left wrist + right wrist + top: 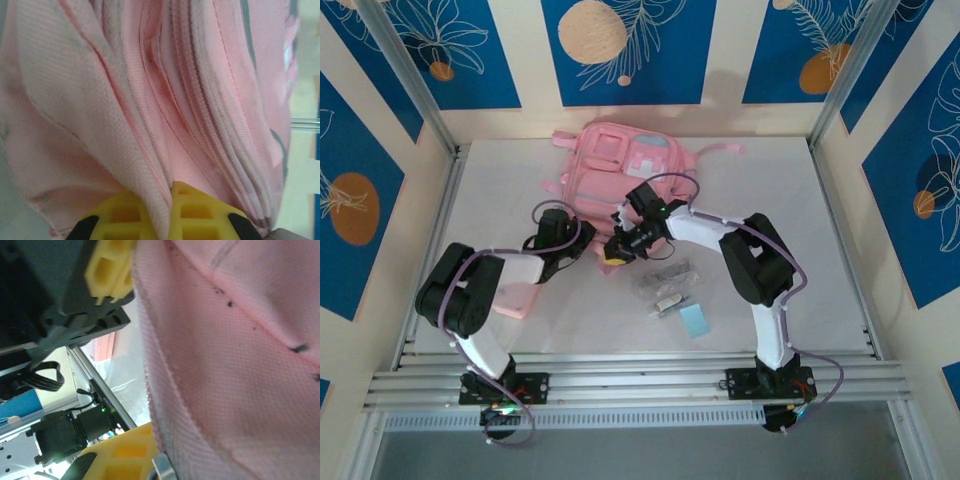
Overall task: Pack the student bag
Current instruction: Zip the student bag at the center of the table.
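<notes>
Top external view, from the near edge of the counter (800, 220) outward: a pale blue card (693, 320) lies near the middle, with clear plastic packets (665, 280) just beyond it and a flat pink pouch (515, 300) off to the left under my left arm. None of these is packed yet. Beyond them both my pincers meet the near side of the student bag (630, 160), which lies at the far middle. My left pincer (170, 197) is pinching a fold of its pink fabric. My right pincer (618, 250) sits against a fabric edge. With one yellow finger (120, 455) visible beside the cloth, it grips that edge. I judge I'm opening the bag's mouth. Next I must pull the edges apart and then free one pincer to fetch the packets.
</notes>
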Controlling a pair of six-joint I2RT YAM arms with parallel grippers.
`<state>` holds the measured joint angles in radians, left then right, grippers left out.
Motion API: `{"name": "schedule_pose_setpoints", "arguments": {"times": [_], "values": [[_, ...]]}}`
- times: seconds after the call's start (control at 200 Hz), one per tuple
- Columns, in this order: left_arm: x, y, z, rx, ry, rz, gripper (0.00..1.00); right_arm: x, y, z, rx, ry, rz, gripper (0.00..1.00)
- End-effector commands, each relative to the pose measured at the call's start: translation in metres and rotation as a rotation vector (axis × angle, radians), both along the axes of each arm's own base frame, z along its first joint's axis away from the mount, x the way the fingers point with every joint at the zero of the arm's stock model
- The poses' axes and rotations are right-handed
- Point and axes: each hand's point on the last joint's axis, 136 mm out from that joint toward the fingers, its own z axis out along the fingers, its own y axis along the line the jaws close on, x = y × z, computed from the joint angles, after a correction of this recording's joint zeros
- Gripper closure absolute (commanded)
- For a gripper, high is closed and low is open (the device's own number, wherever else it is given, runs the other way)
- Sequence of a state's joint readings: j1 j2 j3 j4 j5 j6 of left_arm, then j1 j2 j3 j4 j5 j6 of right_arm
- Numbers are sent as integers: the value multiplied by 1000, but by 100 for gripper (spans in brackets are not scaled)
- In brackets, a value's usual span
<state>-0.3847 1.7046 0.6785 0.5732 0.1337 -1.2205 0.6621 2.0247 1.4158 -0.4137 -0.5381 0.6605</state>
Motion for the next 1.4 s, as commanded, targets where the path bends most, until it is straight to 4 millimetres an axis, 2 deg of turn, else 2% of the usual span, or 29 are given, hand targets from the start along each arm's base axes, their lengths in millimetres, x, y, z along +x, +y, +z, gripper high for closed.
{"name": "schedule_pose_setpoints", "arguments": {"times": [0.0, 0.14, 0.24, 0.305, 0.44, 0.585, 0.665, 0.83, 0.95, 1.095, 1.395], "values": [[0, -2, 12, -16, -62, -26, 100, -45, -28, 23, -45, 22, 151, 100], [-7, 2, 21, 63, -68, -82, 100, -74, -90, -8, -293, 54, 266, 100], [-9, 3, 32, 104, -76, -132, 100, -79, -134, -34, -483, 56, 276, 100], [-9, 6, 36, 121, -79, -154, 100, -75, -157, -45, -576, 39, 271, 100], [-11, 9, 42, 178, -73, -214, 100, -44, -194, -48, -676, -1, 197, 100], [-17, 10, 49, 261, -78, -293, 100, 0, -224, -36, -734, -101, 135, 100], [-20, 10, 52, 305, -77, -341, 100, 28, -245, -33, -821, -165, 135, 100], [-23, 13, 58, 354, -82, -393, 100, 85, -287, -44, -1010, -239, 168, 100], [-22, 20, 63, 373, -92, -390, 100, 118, -311, -53, -1052, -241, 140, 100], [-22, 30, 69, 387, -102, -369, 100, 137, -336, -54, -1064, -216, 48, 100], [-16, 34, 76, 414, -119, -381, 100, 146, -333, -48, -1043, -269, -41, 100]]}}
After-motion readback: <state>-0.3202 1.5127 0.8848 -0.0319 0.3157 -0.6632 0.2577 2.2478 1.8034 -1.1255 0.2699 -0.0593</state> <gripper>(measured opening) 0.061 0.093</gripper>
